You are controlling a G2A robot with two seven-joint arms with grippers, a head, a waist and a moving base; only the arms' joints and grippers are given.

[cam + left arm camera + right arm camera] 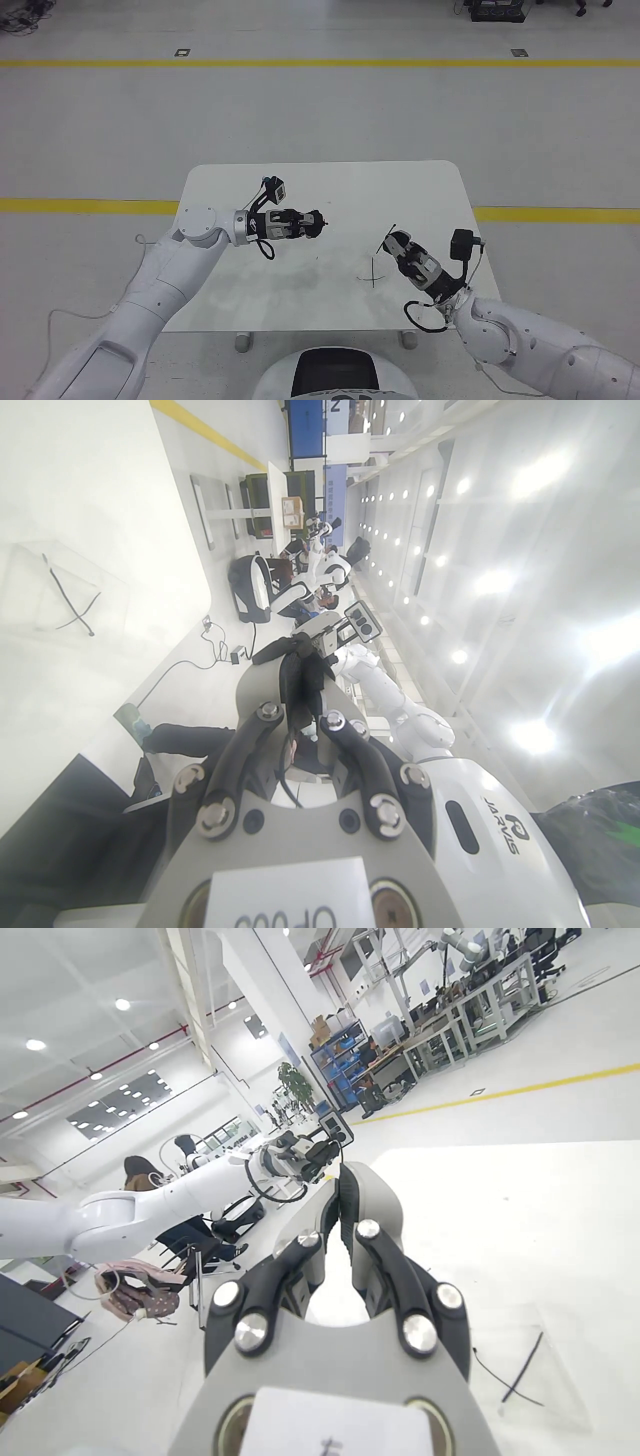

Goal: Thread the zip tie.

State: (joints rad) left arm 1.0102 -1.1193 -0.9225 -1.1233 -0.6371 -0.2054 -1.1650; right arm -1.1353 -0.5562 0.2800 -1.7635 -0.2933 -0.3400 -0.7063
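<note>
Right tool [340, 1188] was clamped on the zip tie [391, 234] (long axis lying across its tips), left tool [316, 222] sat pinched together well apart, aimed at it.

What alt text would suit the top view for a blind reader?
From above: over a white table, the robot's right gripper, shut on a thin black zip tie, faces its left gripper, also shut. Two more black ties lie crossed on the table nearby.

crossed zip ties [373, 272] on table [300, 190]
</note>
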